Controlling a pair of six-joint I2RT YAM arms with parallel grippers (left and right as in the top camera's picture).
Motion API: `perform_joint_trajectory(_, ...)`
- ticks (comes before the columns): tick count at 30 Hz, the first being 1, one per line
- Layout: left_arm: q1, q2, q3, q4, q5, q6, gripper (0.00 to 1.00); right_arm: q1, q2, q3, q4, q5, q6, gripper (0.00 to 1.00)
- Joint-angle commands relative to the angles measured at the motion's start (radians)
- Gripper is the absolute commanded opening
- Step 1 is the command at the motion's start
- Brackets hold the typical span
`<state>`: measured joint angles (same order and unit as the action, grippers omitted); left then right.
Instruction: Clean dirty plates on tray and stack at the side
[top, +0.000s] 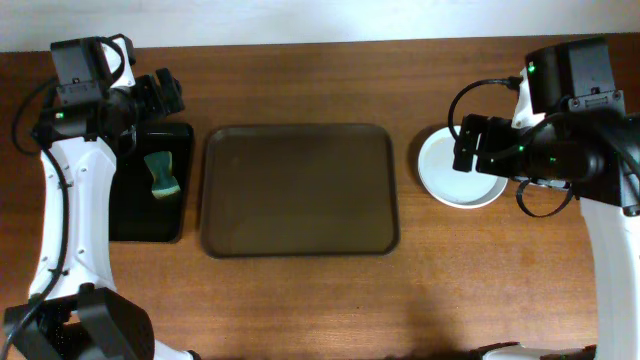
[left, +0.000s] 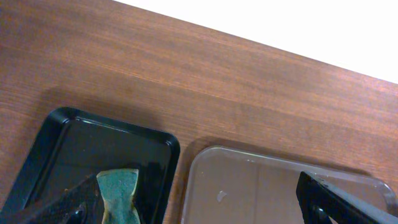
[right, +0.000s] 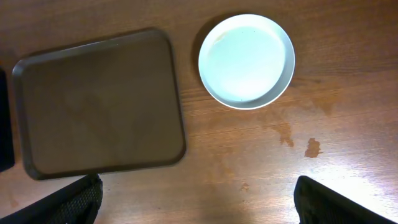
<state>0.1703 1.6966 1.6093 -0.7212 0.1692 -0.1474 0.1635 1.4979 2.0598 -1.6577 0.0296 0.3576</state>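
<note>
Wood bench (top: 300, 300), white wall (top: 300, 15) along the far edge. Tray (top: 300, 190) sits mid-bench & shows bare. The plates (right: 247, 60) lie off it twd the right edge, near the tray's right rim but not touching. They look stacked, top one white & clean; count can't be told from above. My read: job's about done, what's left is checking the pile & getting clear. R gripper (right: 199, 199) hangs well above the bench by the plates, jaws wide apart, holding nothing. L gripper (left: 199, 205) is likewise spread wide & empty, up by the far-left corner over the black tray (top: 130, 215). To finish well, R arm should lift straight up w/ no sideways sweep: it overhangs the pile's right half in the overhead view, so a low swing could knock it. If the pile sits skewed, nudge rims w/ open fingers, don't pinch. Around: green sponge (top: 162, 172) in the black tray's middle, a bit toward its right side; damp-looking marks (right: 313, 147) on the wood beside the plates. Nothing seems to block either arm.
</note>
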Motion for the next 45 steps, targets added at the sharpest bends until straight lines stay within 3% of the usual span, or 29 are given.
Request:
perform_joint_trajectory(1, 0.001, 0.007, -0.003, -0.002, 0.01, 0.003, 0.99, 0.006, -0.015, 0.011, 0.043, 0.088, -0.01, 0.98)
perform_joint_trajectory(7, 0.001, 0.007, -0.003, -0.002, 0.01, 0.003, 0.99, 0.006, -0.135, -0.009, 0.198, 0.14, -0.143, 0.98)
perform_joint_trajectory(11, 0.001, 0.007, -0.003, -0.002, 0.01, 0.003, 0.99, 0.005, -0.285, -0.234, 0.429, 0.139, -0.217, 0.98)
perform_joint_trajectory(16, 0.001, 0.007, -0.003, -0.002, 0.01, 0.003, 0.99, -0.075, -0.618, -0.855, 0.918, 0.071, -0.231, 0.98)
perform_joint_trajectory(19, 0.001, 0.007, -0.003, -0.002, 0.01, 0.003, 0.99, -0.114, -0.92, -1.279, 1.232, 0.016, -0.231, 0.98)
perform_joint_trajectory(24, 0.001, 0.007, -0.003, -0.002, 0.01, 0.003, 0.99, -0.114, -1.276, -1.693, 1.526, 0.007, -0.23, 0.98)
perform_joint_trajectory(28, 0.001, 0.007, -0.003, -0.002, 0.01, 0.003, 0.99, -0.112, -1.383, -1.849, 1.649, 0.0, -0.23, 0.98)
perform_joint_trajectory(34, 0.001, 0.007, -0.003, -0.002, 0.01, 0.003, 0.99, -0.113, -1.493, -1.927, 1.678, 0.0, -0.23, 0.99)
perform_joint_trajectory(39, 0.001, 0.007, -0.003, -0.002, 0.01, 0.003, 0.99, -0.111, -1.495, -1.941, 1.699, 0.002, -0.231, 0.98)
perform_joint_trajectory(43, 0.001, 0.007, -0.003, -0.002, 0.01, 0.003, 0.99, -0.111, -1.495, -2.041, 1.909, -0.008, -0.23, 0.98)
perform_joint_trajectory(45, 0.001, 0.007, -0.003, -0.002, 0.01, 0.003, 0.99, -0.111, -1.495, -2.054, 1.909, -0.026, -0.23, 0.98)
